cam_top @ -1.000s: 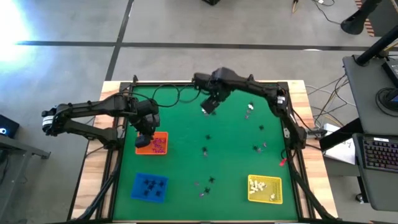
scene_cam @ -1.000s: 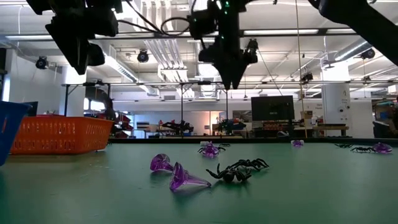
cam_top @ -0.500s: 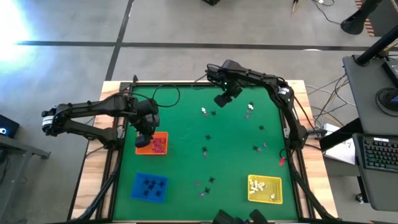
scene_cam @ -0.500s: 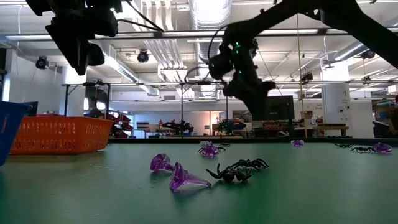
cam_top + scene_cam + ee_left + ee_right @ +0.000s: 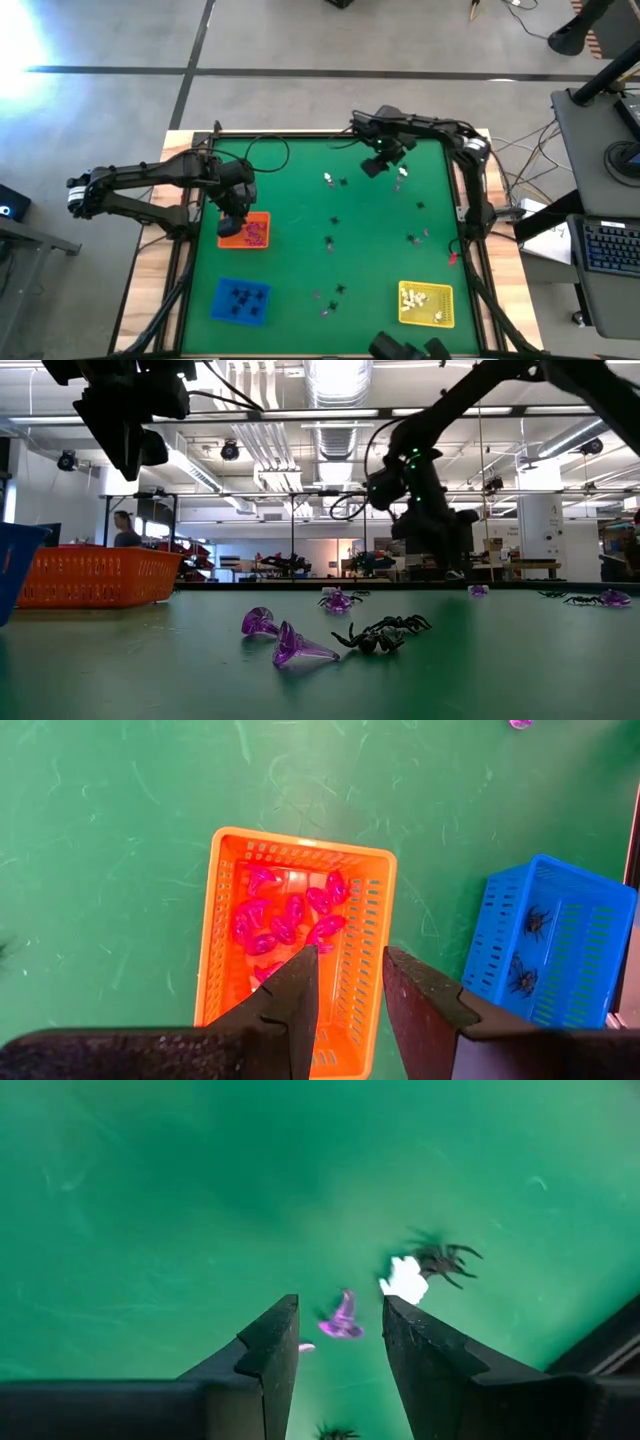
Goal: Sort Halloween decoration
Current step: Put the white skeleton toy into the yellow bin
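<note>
Scattered over the green felt table top [image 5: 300, 250]: tiny moulded-plastic Halloween trinkets, pinkish-purple witch hats [image 5: 290, 642], black spiders [image 5: 385, 632] and white pieces; many loose across the middle and the far right of the mat, others already lying in the orange perforated plastic tray [image 5: 300, 940], the blue perforated plastic tray [image 5: 241, 300] and the yellow plastic tray [image 5: 426, 304].

Right gripper [image 5: 374, 163] poised over the far part of the mat, fingers parted with nothing between them; straight ahead of it in the right wrist view, one purple hat [image 5: 342, 1320], with a small white trinket [image 5: 405, 1280] touching or just beside a black spider [image 5: 442, 1260]. Left gripper [image 5: 345, 982] hanging above the orange tray, jaws narrowly apart and empty, purple pieces visible in the tray below.

Handling, as a judgement: very light, stiff, hollow-looking plastic; likely to skid or flip on the felt under a glancing touch; spider legs thin and probably the frailest part, apt to snag on a neighbour. Best hold on a hat probably across the cone just above the flared brim; on a spider, across the round body rather than the legs. Close neighbours such as the white piece and spider likely to come up together unless approached from the free side.
</note>
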